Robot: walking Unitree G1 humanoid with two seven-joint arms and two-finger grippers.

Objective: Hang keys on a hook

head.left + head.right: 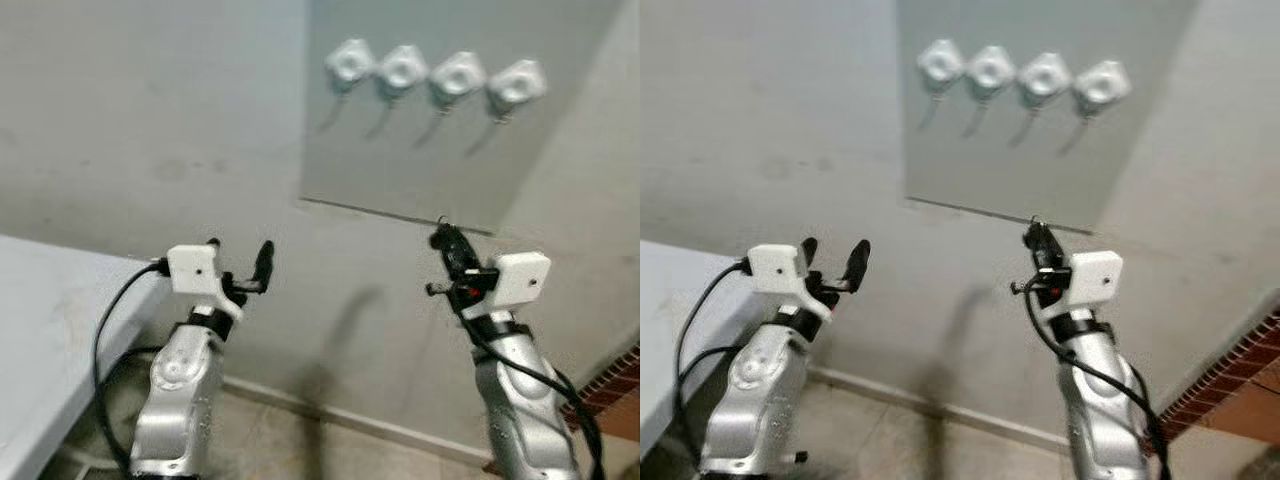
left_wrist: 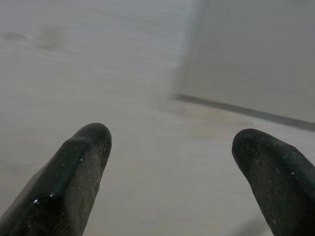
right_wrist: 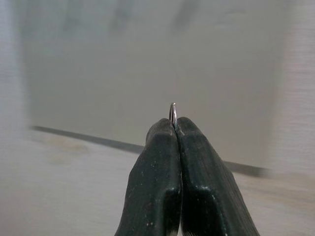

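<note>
Key ring [image 3: 173,111]: thin metal loop, edge-on, pinched between the fingertips of the right tool [image 3: 175,129]. Only the top arc of the ring pokes out above the tips in the right wrist view. Keys themselves cannot be made out.

Right tool, head views: right of centre in the frame [image 1: 446,240], fingers pressed together and pointing up toward the wall, just below the lower edge of the panel [image 1: 420,170]. Small dark bits show beside the fingers near the white wrist camera; too blurred to identify.

Hooks: 4 white mounts in a row on the panel, upper centre to upper right of the frame: hook 1 [image 1: 350,63], hook 2 [image 1: 402,69], hook 3 [image 1: 457,77], hook 4 [image 1: 517,85]. Each has a thin hook hanging below it. All 4 look bare. The tool tip sits well below the row.

Left tool [image 1: 240,258]: lower left of centre, raised, fingers spread apart, gripping nothing. Left wrist view shows both fingertips [image 2: 83,162] parted against the plain wall.

Counter [image 1: 50,330]: grey surface at the lower left edge. Red brick [image 1: 615,385] at the lower right corner.
</note>
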